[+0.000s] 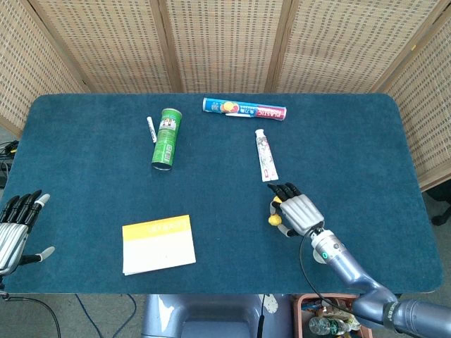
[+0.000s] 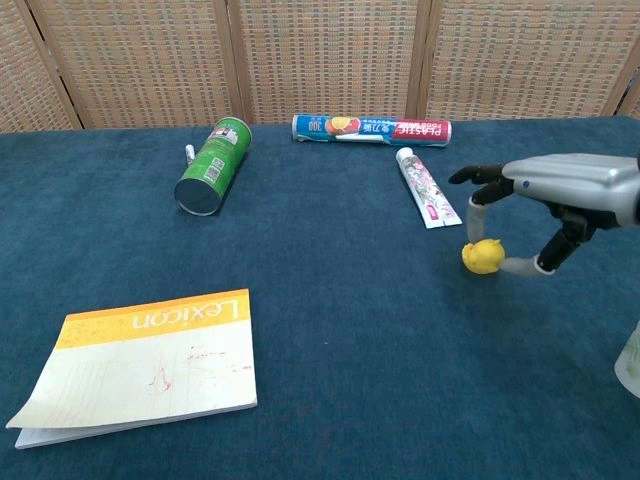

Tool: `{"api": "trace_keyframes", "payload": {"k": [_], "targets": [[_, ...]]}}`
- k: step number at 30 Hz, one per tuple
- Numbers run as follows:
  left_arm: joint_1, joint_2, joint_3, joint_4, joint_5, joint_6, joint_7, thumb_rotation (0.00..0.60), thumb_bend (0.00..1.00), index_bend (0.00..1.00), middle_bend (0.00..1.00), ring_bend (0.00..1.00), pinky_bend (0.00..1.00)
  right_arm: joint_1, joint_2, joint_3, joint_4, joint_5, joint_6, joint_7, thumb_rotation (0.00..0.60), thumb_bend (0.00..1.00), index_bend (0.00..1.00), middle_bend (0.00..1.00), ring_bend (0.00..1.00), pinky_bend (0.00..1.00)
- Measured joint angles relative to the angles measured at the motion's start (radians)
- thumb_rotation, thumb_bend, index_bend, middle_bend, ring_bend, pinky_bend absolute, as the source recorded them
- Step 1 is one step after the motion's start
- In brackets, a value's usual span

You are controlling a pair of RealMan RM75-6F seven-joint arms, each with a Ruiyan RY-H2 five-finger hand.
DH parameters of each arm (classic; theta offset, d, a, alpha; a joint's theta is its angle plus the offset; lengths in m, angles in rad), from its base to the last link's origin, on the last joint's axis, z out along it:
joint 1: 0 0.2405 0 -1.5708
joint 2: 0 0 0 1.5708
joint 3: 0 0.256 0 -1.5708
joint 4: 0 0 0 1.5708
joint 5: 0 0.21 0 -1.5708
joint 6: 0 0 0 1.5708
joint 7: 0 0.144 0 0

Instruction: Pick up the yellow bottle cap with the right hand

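Observation:
My right hand (image 2: 570, 190) hangs above the blue table, pinching a yellow toy (image 2: 482, 256) between the thumb and a finger, with the other fingers spread. In the head view the same hand (image 1: 297, 211) is right of the table's middle, near the front, and the toy (image 1: 273, 220) shows at its left edge. A yellow cap seen earlier on the cloth is hidden under the hand. My left hand (image 1: 15, 229) rests open at the table's front left corner.
A toothpaste tube (image 1: 265, 155) lies just beyond the right hand. Further back lie a plastic-wrap box (image 1: 244, 108), a green can (image 1: 165, 137) on its side and a marker (image 1: 151, 129). A yellow notebook (image 1: 158, 243) sits front left. Something white (image 2: 630, 365) shows at the right edge.

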Motion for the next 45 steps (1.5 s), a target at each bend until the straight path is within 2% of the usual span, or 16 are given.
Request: {"api": "trace_keyframes", "payload": {"k": [5, 13, 37, 38, 41, 42, 43, 45], "targets": [[-0.001, -0.001, 0.001, -0.002, -0.002, -0.004, 0.006, 0.600, 0.00, 0.00, 0.00, 0.00, 0.00, 0.030, -0.009, 0.034, 0.044, 0.122, -0.021, -0.034, 0.600, 0.41, 0.47, 0.00, 0.00, 0.00], [-0.003, 0.001, -0.002, -0.004, -0.014, -0.011, 0.002, 0.600, 0.00, 0.00, 0.00, 0.00, 0.00, 0.083, -0.083, 0.038, 0.149, 0.264, -0.052, -0.113, 0.600, 0.43, 0.47, 0.00, 0.00, 0.00], [-0.009, 0.009, -0.002, -0.008, -0.022, -0.022, -0.007, 0.600, 0.00, 0.00, 0.00, 0.00, 0.00, 0.147, -0.130, 0.004, 0.205, 0.356, -0.053, -0.184, 0.600, 0.42, 0.46, 0.00, 0.00, 0.00], [-0.009, 0.009, -0.002, -0.008, -0.023, -0.023, -0.008, 0.600, 0.00, 0.00, 0.00, 0.00, 0.00, 0.148, -0.130, 0.003, 0.204, 0.355, -0.052, -0.184, 0.600, 0.39, 0.41, 0.00, 0.00, 0.00], [-0.010, 0.009, -0.002, -0.008, -0.023, -0.024, -0.008, 0.600, 0.00, 0.00, 0.00, 0.00, 0.00, 0.150, -0.132, 0.002, 0.203, 0.350, -0.044, -0.185, 0.600, 0.19, 0.13, 0.00, 0.00, 0.00], [-0.010, 0.009, -0.002, -0.009, -0.023, -0.023, -0.008, 0.600, 0.00, 0.00, 0.00, 0.00, 0.00, 0.151, -0.132, 0.002, 0.201, 0.350, -0.041, -0.186, 0.600, 0.15, 0.07, 0.00, 0.00, 0.00], [-0.009, 0.009, -0.002, -0.009, -0.023, -0.023, -0.008, 0.600, 0.00, 0.00, 0.00, 0.00, 0.00, 0.151, -0.132, 0.003, 0.199, 0.351, -0.037, -0.187, 0.600, 0.13, 0.02, 0.00, 0.00, 0.00], [-0.009, 0.009, -0.002, -0.009, -0.022, -0.023, -0.008, 0.600, 0.00, 0.00, 0.00, 0.00, 0.00, 0.151, -0.131, 0.005, 0.194, 0.352, -0.030, -0.184, 0.600, 0.12, 0.00, 0.00, 0.00, 0.00]]}}
